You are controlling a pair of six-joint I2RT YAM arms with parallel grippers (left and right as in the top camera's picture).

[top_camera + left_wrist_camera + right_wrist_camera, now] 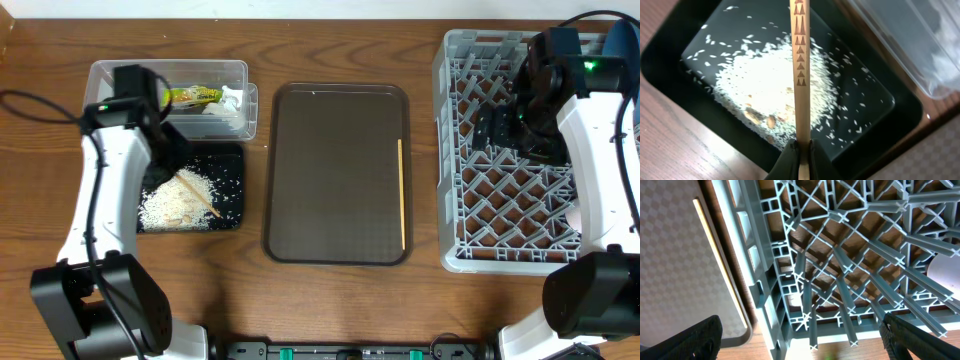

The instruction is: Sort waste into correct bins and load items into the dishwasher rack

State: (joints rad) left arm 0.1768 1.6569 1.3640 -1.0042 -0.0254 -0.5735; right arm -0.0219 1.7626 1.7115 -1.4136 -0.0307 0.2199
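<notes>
My left gripper (172, 168) (801, 150) is shut on a thin wooden chopstick (198, 195) (800, 75) and holds it slanted over the black tray (232, 160) (670, 65). A heap of white rice (180, 200) (765, 85) lies in that tray. The clear tub (110, 72) (910, 45) holds the yellow-green wrapper (192, 96) and the white tissue (225, 110). My right gripper (500, 125) (805, 340) is open and empty above the grey rack (470, 200) (840, 265). A second chopstick (401, 190) (720, 265) lies on the brown serving tray.
The brown serving tray (335, 170) (675, 255) sits between the bins and the rack. A pale rounded thing (577, 215) (945, 272) lies in the rack under my right arm. A dark-blue shape (620, 40) shows at the rack's far right, mostly hidden.
</notes>
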